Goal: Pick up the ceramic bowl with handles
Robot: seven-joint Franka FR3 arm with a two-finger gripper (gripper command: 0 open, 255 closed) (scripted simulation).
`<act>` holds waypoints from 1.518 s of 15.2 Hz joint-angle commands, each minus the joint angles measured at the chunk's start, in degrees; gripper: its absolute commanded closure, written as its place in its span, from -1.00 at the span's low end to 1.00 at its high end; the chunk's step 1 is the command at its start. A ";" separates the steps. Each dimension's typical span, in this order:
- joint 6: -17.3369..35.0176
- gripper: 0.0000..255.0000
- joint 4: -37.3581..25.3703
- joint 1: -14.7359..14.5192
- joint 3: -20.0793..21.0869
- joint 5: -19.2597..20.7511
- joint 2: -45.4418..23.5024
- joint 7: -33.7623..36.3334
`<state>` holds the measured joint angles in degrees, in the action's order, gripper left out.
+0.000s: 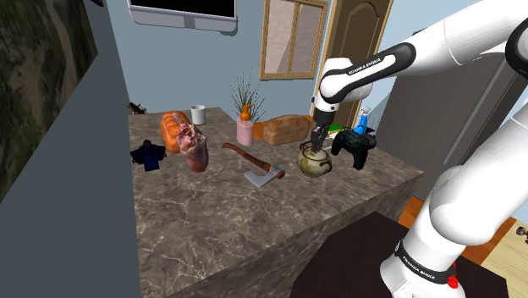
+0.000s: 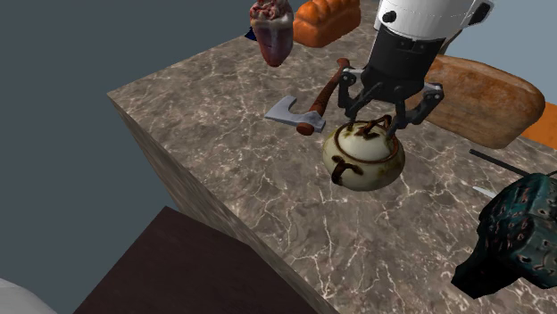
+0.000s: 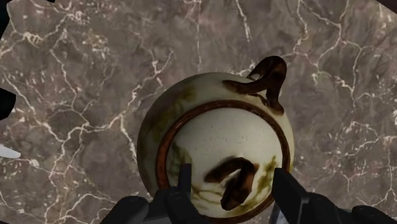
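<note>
The bowl (image 1: 315, 161) is a round cream pot with brown streaks, a brown rim and two dark looped handles, standing on the marble counter (image 1: 220, 212). My black gripper (image 1: 320, 140) hangs straight above it. In the second exterior view the gripper (image 2: 382, 120) is open, its fingers straddling the upper handle of the bowl (image 2: 364, 159). In the wrist view the bowl (image 3: 210, 137) lies right under the gripper (image 3: 232, 175). One handle (image 3: 234, 181) sits between the fingers with a gap on each side, and the other handle (image 3: 267, 79) points away.
An axe (image 1: 254, 166) lies just to the shoulder view's left of the bowl, a bread loaf (image 1: 285, 129) behind it, and a dark game controller (image 1: 354, 146) to its right. Farther left stand a pink pump bottle, a heart model (image 1: 195, 149) and a mug (image 1: 199, 113).
</note>
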<state>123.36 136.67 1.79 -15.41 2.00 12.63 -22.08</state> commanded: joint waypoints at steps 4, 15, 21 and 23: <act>0.18 1.00 0.09 -0.02 0.01 -0.02 -0.07 0.01; -4.61 1.00 -2.68 0.07 0.30 0.40 1.99 0.41; -9.42 1.00 -5.96 0.07 0.64 0.63 3.57 0.76; -11.00 1.00 -7.14 0.06 0.75 0.67 3.98 0.85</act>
<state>113.12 130.07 1.88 -14.77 2.64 16.28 -21.36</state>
